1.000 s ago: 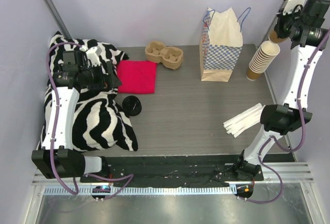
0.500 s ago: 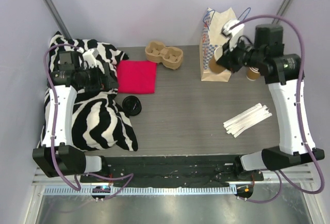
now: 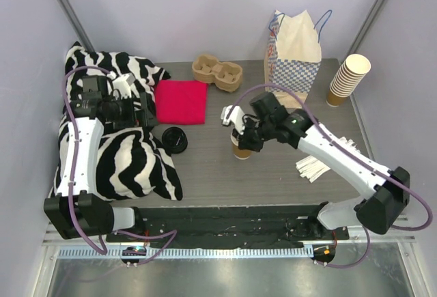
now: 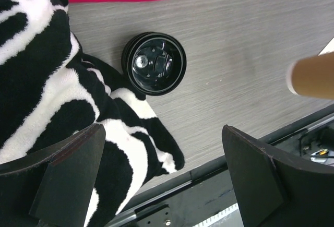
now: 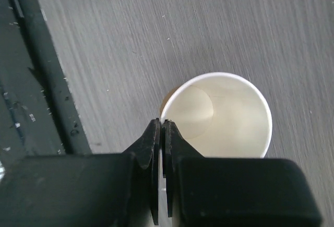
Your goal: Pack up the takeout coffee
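the right gripper (image 5: 162,129) is pressed almost together, its two thin fingertips pinching the near wall of a tan paper cup (image 5: 229,115) at the rim, one tip inside the mouth and one outside. the cup is upright and has no lid on it; its pale inside shows bare. in the top view it sits low over the middle of the grey wood-grain table (image 3: 205,174), under the reaching right arm, and whether its base touches the surface cannot be told. just right of the cup, partly under the arm, lies a bundle of white strips (image 3: 307,167). behind it, at the back of the table, a checked paper bag (image 3: 293,65) stands upright with its mouth open, and a tilted stack of tan cups (image 3: 347,78) stands to the bag's right. a brown pulp cup carrier (image 3: 217,72) lies left of the bag, and a red cloth (image 3: 181,101) lies flat left of that. the left gripper (image 4: 162,130) is spread wide with nothing between its fingers, hanging above the edge of a zebra-striped cloth (image 4: 36,70) on the left of the table. a loose black lid (image 4: 154,63) lies on the table touching that cloth's edge, well apart from the cup.
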### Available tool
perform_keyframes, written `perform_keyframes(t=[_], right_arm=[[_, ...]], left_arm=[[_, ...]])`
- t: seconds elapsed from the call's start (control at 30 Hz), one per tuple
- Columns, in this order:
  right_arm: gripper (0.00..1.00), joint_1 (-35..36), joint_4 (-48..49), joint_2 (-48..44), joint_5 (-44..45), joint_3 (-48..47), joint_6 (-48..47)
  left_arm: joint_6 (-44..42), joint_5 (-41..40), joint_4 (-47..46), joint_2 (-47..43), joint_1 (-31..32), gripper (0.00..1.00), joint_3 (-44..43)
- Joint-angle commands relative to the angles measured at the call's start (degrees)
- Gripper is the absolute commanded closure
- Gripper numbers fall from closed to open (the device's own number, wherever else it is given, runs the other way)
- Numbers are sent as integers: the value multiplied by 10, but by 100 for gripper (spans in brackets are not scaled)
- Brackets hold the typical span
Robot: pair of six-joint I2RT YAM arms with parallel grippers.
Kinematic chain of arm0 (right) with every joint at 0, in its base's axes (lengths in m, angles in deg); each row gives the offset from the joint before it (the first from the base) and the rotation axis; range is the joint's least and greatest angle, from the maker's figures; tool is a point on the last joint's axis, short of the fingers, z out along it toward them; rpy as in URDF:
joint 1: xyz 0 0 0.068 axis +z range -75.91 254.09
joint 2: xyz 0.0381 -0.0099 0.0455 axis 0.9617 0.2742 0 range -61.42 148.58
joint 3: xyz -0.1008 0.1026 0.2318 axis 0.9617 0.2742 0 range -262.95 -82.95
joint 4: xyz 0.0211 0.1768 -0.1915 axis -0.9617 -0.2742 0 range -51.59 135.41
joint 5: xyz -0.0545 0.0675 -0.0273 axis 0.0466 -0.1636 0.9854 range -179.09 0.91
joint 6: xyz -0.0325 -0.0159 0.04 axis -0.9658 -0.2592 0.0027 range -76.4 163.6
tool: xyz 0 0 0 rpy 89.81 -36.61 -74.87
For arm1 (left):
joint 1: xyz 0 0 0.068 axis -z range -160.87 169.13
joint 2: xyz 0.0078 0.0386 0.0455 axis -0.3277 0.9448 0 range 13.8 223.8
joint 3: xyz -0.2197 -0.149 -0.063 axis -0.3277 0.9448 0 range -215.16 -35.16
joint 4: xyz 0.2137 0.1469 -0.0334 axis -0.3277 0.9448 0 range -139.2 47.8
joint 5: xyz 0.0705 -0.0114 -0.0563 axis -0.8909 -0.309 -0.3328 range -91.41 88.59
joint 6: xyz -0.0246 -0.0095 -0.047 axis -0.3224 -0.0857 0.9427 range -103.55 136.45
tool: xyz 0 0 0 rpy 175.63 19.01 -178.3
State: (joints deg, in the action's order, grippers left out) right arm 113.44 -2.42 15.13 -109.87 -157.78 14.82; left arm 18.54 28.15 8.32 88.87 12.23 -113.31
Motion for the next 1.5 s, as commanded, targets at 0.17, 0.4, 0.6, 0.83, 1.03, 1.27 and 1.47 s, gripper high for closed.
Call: perform_keyframes(t=[0.17,0.4,0.6,0.83,1.03,1.27,1.47], right_arm=[[99,112,229,68,144,80,8],[99,137,258,100,205,106,-1],[96,139,267,100,205,115,12],[92,140,274,96,216,136,32],[72,140,272,90,215,138,40],[48,140,232,49,185,111,55],[25,117,165,13,147,33,75]], left_arm=[[-55,-17,-21,-16,11,0,19],[-52,-28,-48,-9,28,0,34],[-42,-26,-62,-7,29,0,42],[-39,-28,-73,-6,29,0,50],[-46,-25,-69,-3,31,0,48],[-85,-41,-61,-16,48,0,56],[-125,-132,-47,-6,139,3,61]])
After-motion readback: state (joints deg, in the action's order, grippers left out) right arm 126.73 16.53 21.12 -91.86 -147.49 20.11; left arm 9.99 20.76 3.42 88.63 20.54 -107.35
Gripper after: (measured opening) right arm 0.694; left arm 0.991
